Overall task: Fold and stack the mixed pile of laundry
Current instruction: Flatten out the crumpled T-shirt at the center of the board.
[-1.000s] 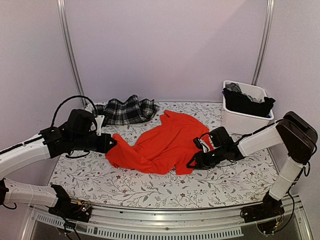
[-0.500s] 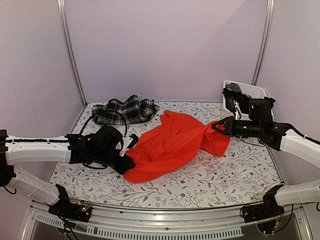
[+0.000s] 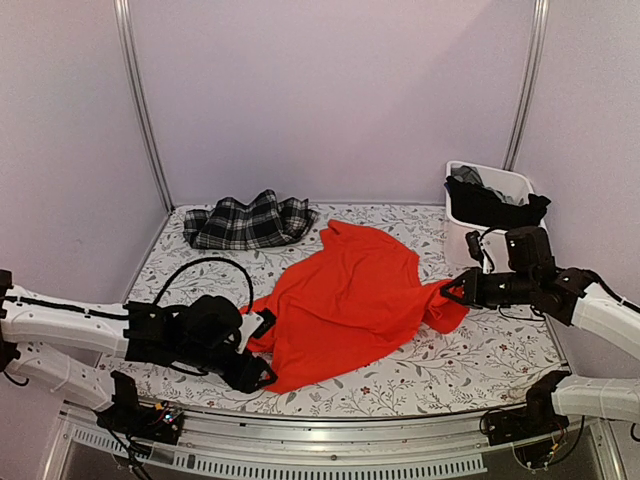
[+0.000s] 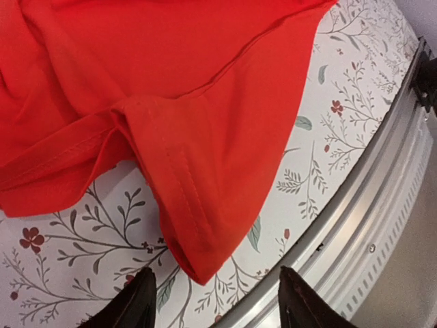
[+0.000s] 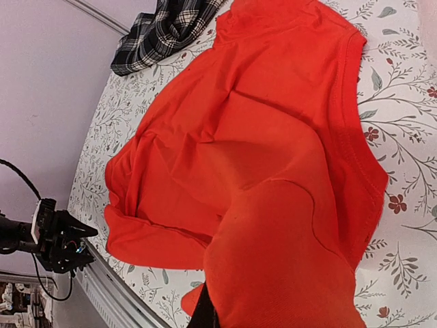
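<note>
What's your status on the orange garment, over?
Left gripper open beside hem of orange garment. Right gripper shut on its opposite side. Garment spread mid-table; plaid garment and bin stand apart.

Orange-red shirt (image 3: pixel 345 300) spread centre; plaid garment (image 3: pixel 250 222) crumpled behind.

No legible text, no readable labels, brands, numbers or signs, orange-red garment (image 3: pixel 345 300) plain

Seen from above, the orange-red garment (image 3: pixel 350 300) covers the table's middle, from 7 to 3 o'clock. The plaid garment (image 3: pixel 250 222) lies at 11 o'clock near the back wall (image 3: pixel 330 100). The white bin (image 3: pixel 480 240) stands at 2 o'clock, with dark clothes (image 3: pixel 495 205) over its rim. Bare tablecloth (image 3: pixel 160 275) gives passage at 9 o'clock, and at 5 o'clock along the near rail (image 3: pixel 330 435).
</note>
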Controlling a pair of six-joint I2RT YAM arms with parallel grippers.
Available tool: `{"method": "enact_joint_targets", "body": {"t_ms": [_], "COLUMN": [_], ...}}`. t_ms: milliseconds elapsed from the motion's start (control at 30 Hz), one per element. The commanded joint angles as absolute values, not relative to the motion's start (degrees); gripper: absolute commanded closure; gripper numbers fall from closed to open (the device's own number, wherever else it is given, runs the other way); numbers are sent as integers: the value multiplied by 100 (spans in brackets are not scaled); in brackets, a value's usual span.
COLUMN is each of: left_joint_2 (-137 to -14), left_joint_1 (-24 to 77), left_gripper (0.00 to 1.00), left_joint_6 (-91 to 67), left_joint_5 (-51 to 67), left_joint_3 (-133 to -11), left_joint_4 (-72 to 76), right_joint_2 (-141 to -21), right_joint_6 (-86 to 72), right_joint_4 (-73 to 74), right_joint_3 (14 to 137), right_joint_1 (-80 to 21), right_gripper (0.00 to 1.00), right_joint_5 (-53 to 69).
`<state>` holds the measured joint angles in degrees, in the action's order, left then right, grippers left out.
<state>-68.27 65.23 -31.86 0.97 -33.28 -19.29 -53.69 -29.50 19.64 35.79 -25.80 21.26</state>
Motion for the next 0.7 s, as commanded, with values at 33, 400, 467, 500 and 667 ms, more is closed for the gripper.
{"method": "enact_joint_targets", "body": {"t_ms": [33,400,467,500,667], "left_joint_2": [-5918,-6712,-7192,-7433,-8256], "left_joint_1": [6304,6244,6298,6327,6581], "left_gripper": [38,24,34,41,100], "left_joint_6": [-4580,-4945,-4686,-4560,-3950], "left_joint_5": [436,1025,1146,1170,1379], "left_joint_3": [-2365,-1646,-1951,-2125,-2987], "left_joint_4": [-1143,976,1180,1233,1119], "right_joint_2": [-5017,-5124,-5124,-5132,-5127], "right_joint_6": [-3000,-2929,-2919,-2918,-2894], "right_joint_4": [2029,1988,1994,1991,2056], "right_joint_3": [3682,3790,3772,3763,3843], "right_joint_1": [-2547,-2548,-2549,-2549,-2551], "right_gripper": [100,100,100,100,100], "right_joint_5": [2008,2148,2145,2146,2139]}}
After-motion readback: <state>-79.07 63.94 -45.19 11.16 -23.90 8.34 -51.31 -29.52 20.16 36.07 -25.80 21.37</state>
